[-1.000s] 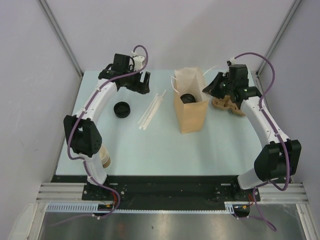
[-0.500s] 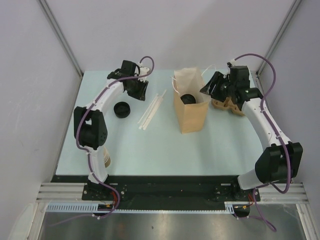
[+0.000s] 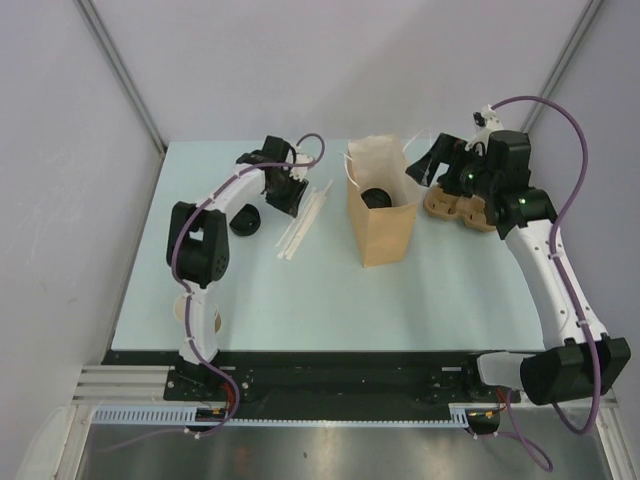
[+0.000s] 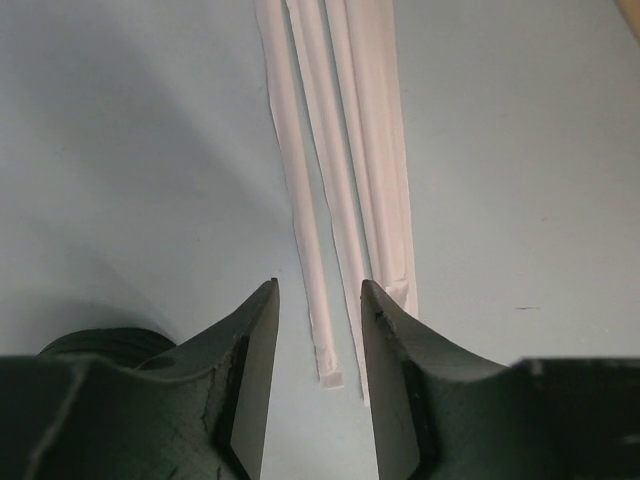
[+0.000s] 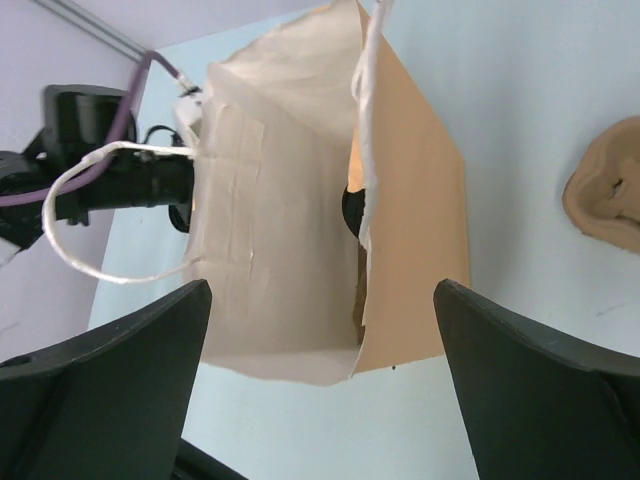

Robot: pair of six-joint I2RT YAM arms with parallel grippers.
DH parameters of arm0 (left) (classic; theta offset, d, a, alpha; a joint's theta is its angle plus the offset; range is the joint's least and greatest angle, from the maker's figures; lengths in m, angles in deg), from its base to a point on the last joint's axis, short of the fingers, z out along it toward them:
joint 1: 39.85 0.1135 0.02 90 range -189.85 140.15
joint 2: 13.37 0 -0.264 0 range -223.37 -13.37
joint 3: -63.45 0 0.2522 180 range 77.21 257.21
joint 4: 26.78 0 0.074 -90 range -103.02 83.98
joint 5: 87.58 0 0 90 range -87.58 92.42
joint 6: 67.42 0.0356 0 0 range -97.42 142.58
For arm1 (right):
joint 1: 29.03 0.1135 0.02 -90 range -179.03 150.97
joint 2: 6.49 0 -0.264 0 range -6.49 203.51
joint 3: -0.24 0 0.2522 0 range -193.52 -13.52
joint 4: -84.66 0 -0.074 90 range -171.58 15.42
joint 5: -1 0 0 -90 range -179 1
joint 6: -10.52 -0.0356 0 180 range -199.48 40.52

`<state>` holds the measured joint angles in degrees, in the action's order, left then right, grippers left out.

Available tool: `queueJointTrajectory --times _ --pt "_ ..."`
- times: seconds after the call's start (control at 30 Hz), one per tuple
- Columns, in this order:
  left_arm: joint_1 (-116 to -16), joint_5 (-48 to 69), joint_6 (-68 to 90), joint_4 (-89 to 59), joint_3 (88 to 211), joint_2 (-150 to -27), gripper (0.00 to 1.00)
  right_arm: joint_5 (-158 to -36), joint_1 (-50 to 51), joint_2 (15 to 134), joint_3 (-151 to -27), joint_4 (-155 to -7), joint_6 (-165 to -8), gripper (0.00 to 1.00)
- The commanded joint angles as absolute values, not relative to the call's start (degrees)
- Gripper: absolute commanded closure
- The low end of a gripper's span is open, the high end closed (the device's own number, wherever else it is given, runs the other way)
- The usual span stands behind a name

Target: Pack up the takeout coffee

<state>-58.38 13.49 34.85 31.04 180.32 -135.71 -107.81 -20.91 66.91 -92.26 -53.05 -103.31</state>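
Left claw point(image 4: 318, 300): low over the pale counter point(image 3: 330, 290), fingers part-way apart, not clamped on anything. The end of one paper-wrapped straw point(image 4: 345, 150) lies in the gap; I cannot tell if either finger touches it. The rest of the straw bundle runs away from me, lying flat and side by side. A loose black lid point(image 3: 243, 220) sits just to the left of that claw. Middle of the counter: a brown paper bag point(image 3: 385, 235), upright, mouth open, white string handles up. The takeout coffee point(image 3: 375, 197) stands inside the bag, with only its black lid showing. Right claw point(image 5: 322, 290): fingers spread wide, holding nothing, hanging off the bag's far right side and facing its open top. A tan pulp cup carrier point(image 3: 462, 210) lies right of the bag, under my right wrist.
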Motion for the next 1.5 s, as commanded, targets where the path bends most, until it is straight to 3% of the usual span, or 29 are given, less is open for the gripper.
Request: queueJointTrajectory --times 0.0,0.6,0.77,0.83,1.03,1.2,1.47 --pt "-59.10 12.45 37.43 29.61 183.38 -137.99 0.58 -107.64 -21.47 62.15 -92.97 -55.12 -98.20 0.00" --pt "-59.80 6.91 41.04 28.03 185.67 -145.38 0.70 -101.93 -22.79 60.56 -97.01 -56.00 -88.53 0.00" --pt "-59.37 8.13 39.81 28.29 184.26 -143.37 0.90 -101.92 -22.79 62.23 -99.73 -58.20 -86.16 0.02" --pt "-58.41 10.94 38.58 29.87 186.53 -142.40 0.99 -102.45 -22.70 63.72 -101.23 -59.08 -84.93 0.03" --pt "-56.91 20.52 32.87 35.67 197.78 -135.72 1.00 -104.38 -22.79 67.86 -108.43 -62.41 -82.55 0.03" --pt "-55.42 29.45 31.81 36.12 199.48 -128.43 1.00 -109.38 -22.62 72.07 -114.14 -64.45 -83.52 0.00" --pt "-51.02 48.82 17.06 11.79 187.70 -108.48 1.00 -117.47 -19.11 77.79 -122.75 -68.83 -87.12 0.00"
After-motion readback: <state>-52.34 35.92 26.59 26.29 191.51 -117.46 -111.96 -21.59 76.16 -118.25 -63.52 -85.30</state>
